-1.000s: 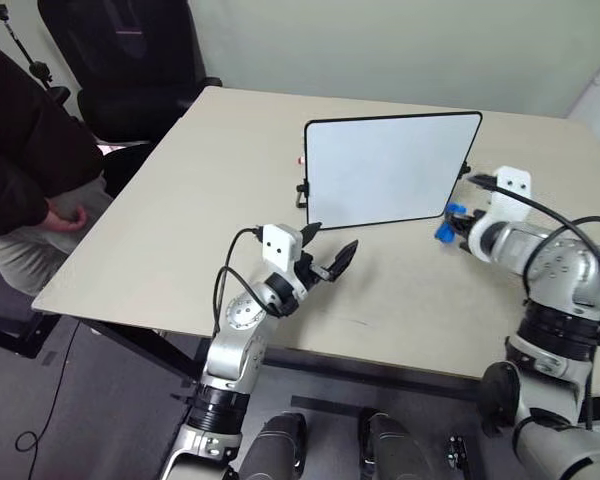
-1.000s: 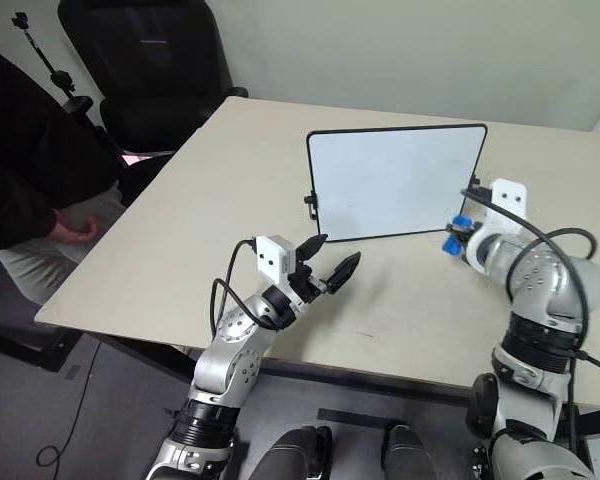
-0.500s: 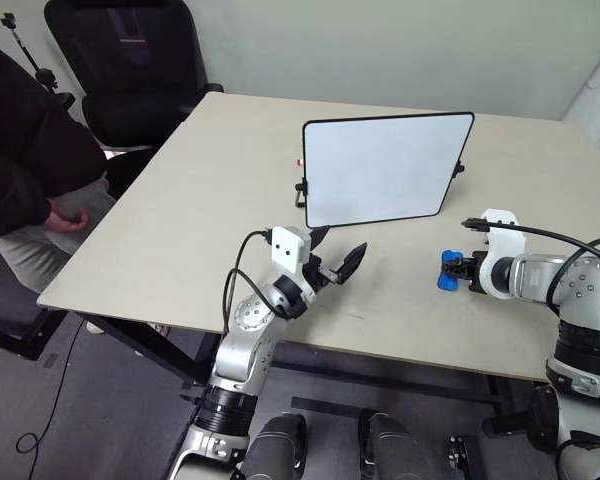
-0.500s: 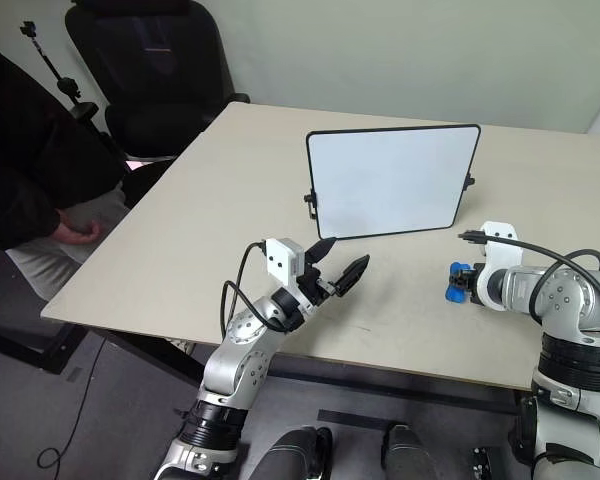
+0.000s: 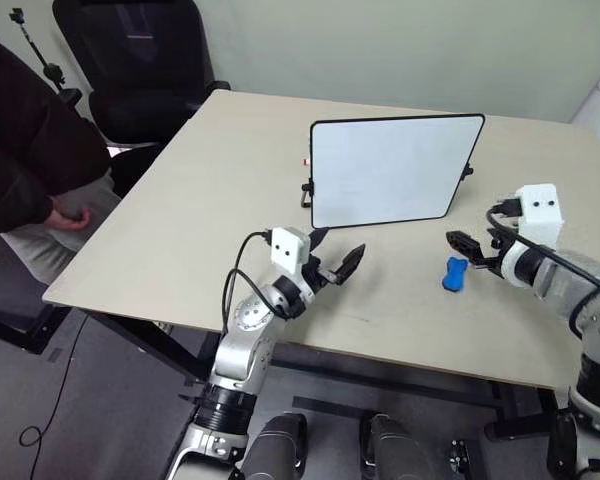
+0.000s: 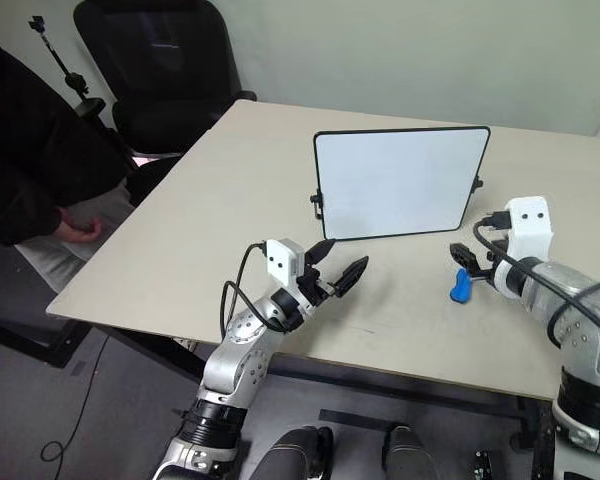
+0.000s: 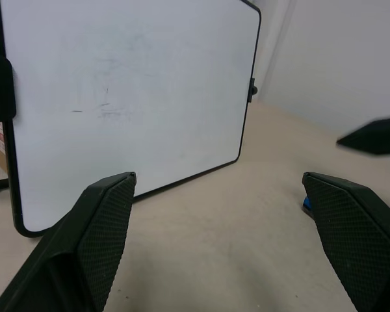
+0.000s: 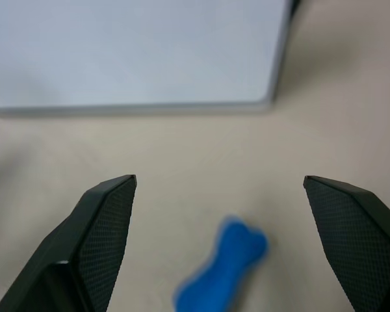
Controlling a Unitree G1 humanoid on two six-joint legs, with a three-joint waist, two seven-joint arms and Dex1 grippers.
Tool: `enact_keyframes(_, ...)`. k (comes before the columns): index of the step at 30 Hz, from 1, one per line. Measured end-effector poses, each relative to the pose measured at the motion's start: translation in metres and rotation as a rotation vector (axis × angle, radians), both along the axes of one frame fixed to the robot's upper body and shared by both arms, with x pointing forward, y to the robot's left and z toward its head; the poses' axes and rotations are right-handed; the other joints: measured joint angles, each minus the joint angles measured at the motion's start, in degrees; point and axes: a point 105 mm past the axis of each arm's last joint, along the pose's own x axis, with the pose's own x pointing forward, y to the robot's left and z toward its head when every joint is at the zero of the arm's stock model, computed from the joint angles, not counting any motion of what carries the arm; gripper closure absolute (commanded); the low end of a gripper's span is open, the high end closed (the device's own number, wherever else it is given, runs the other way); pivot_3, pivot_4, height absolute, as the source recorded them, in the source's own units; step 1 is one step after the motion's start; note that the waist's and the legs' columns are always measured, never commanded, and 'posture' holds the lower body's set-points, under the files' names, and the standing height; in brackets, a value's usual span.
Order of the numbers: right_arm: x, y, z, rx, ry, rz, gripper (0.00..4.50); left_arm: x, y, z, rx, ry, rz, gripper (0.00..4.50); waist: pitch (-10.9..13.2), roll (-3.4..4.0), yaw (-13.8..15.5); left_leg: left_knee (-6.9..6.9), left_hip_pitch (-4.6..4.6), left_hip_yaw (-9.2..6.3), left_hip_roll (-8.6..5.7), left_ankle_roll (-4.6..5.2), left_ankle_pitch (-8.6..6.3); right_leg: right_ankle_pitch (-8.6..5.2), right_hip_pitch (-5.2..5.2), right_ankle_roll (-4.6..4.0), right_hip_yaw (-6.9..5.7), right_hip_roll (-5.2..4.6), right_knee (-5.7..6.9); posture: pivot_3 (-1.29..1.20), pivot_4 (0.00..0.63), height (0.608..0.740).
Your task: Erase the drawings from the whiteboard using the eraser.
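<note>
The whiteboard [image 5: 395, 170] stands upright toward the far edge of the table [image 5: 200, 200], a little right of its middle. From the head views its face looks blank; the left wrist view, close in, picks up faint grey smudges [image 7: 104, 107] where the drawings would be. The eraser [image 5: 455, 273] lies flat on the table just in front of the board's right lower corner, nearer the right edge. The right gripper [image 5: 476, 253] hangs just beside it with its jaws wide apart and nothing between them; its wrist view looks down at the blue block [image 8: 224, 270] lying free between the fingers [image 8: 107, 231]. The left gripper [image 5: 332, 255] hovers over the near edge, jaws apart and empty. A person [image 5: 25, 150] sits by the left edge.
</note>
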Motion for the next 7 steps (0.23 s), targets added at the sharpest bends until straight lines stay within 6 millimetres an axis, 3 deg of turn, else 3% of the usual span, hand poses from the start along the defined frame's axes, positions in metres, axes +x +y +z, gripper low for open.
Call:
enact_keyframes(3, -0.016, 0.017, 0.021, 0.041, -0.172, 0.116, 0.12, 0.001, -0.001, 0.002, 0.001, -0.007, -0.005, 0.0, -0.01, -0.01, -0.02, 0.01, 0.0, -0.01, -0.03, 0.01, -0.02, -0.1, 0.05, 0.16, 0.0, 0.0, -0.02, 0.0, 0.15, 0.74)
enact_keyframes(7, -0.025, 0.026, 0.031, 0.098, -0.254, 0.177, 0.12, 0.0, -0.003, 0.003, 0.001, -0.011, -0.019, 0.0, -0.01, -0.02, -0.04, 0.0, -0.02, 0.01, -0.05, 0.06, -0.07, -0.13, 0.1, 0.2, 0.05, 0.0, -0.18, 0.0, 0.15, 0.74)
